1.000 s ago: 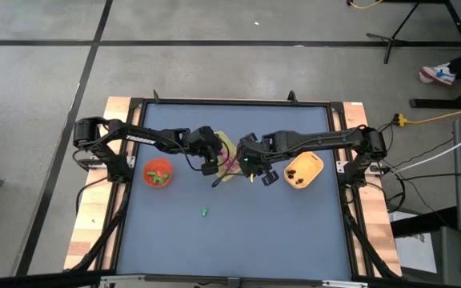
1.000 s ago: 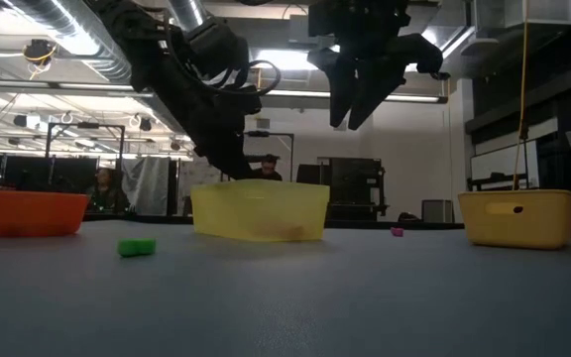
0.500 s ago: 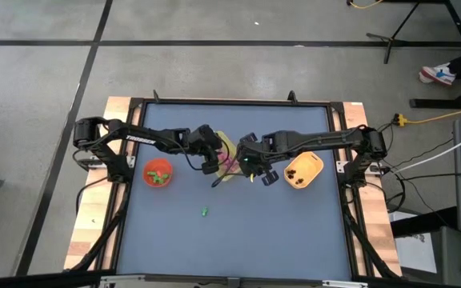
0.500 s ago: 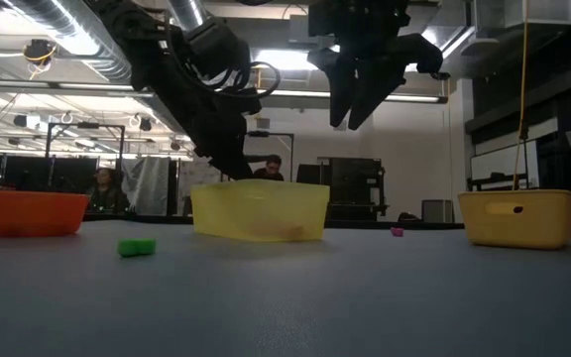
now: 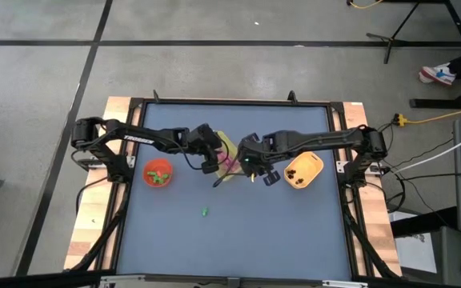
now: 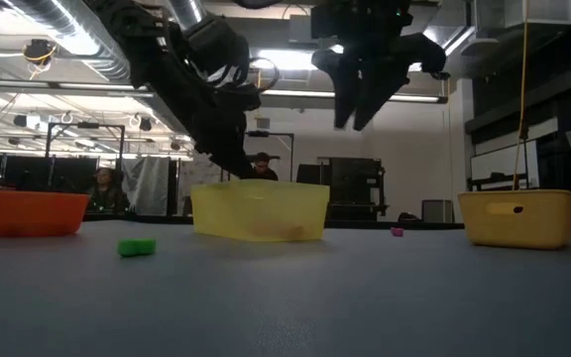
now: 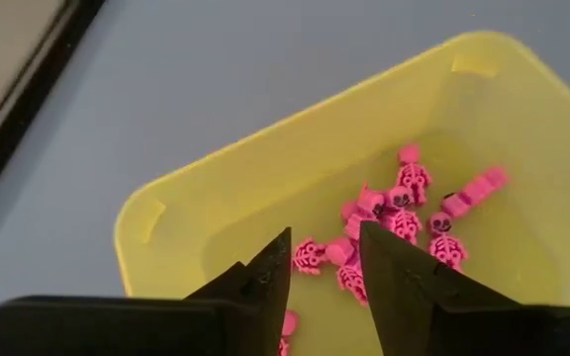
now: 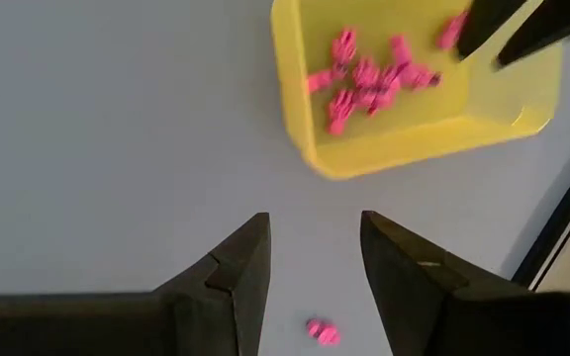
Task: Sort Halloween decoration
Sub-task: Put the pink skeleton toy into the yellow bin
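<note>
table (image 5: 230, 232): dark blue-grey top, both of my arms reaching in over its far-centre part.

yellow tray (image 7: 226, 198): far centre of the table. holds a loose heap of pink trinkets (image 7: 394, 213), skeleton-like shapes; i count this colour as mostly sorted.

orange basket (image 5: 303, 170): on the right of the table, a few dark pieces inside, too small to make out.

red bowl (image 5: 158, 172): on the left of the table, green pieces inside.

left gripper (image 7: 325, 267): hanging just above the yellow tray, fingers parted with nothing between them, pink pile directly beneath. i judge a drop-off here is done.

right gripper (image 8: 313, 259): over bare table beside the yellow tray, fingers spread and empty, with a stray pink piece (image 8: 321, 331) lying on the table just beyond them.

stray green piece (image 5: 204, 212): alone on the open table nearer the front, well apart from every container.

remaining, as i judge it: the pink stray to the tray, the green one to the red bowl; i see no other loose pieces on the table.
</note>
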